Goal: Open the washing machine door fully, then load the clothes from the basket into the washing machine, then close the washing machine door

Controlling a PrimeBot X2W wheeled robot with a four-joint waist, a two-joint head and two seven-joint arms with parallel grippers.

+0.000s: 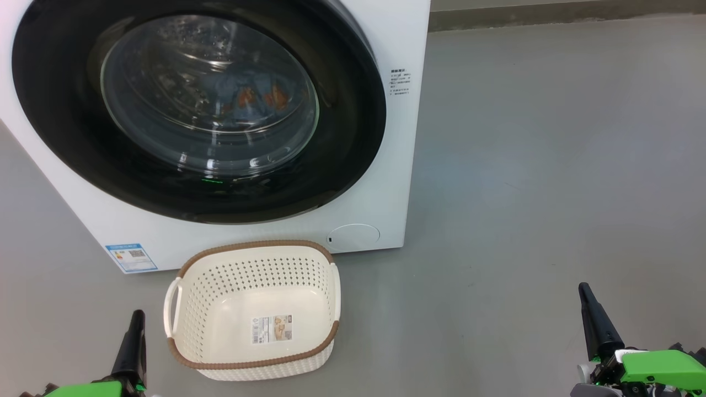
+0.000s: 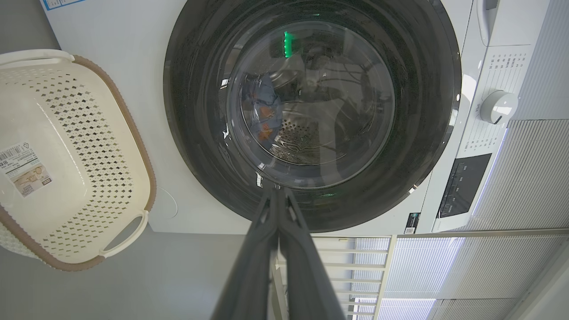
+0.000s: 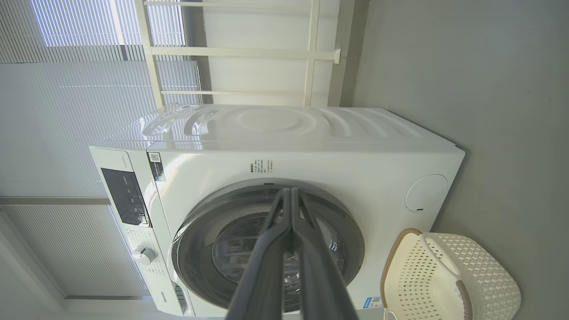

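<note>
Smooth grey floor (image 1: pixel 524 165) carries the washing machine (image 1: pixel 405 138), door (image 1: pixel 55 121) shut, basket (image 1: pixel 253 244) just before it, pale blinds (image 3: pixel 66 111) behind. Left pincer (image 1: pixel 138 315) and right pincer (image 1: pixel 583 290) both hover pressed together.

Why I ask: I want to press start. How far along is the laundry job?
Done: the clothes lie behind the glass of the washing machine door, shut flush against the washing machine; the basket is empty. In hand: nothing; the left gripper and right gripper rest low, jaws shut. Left: nothing I can see.
</note>
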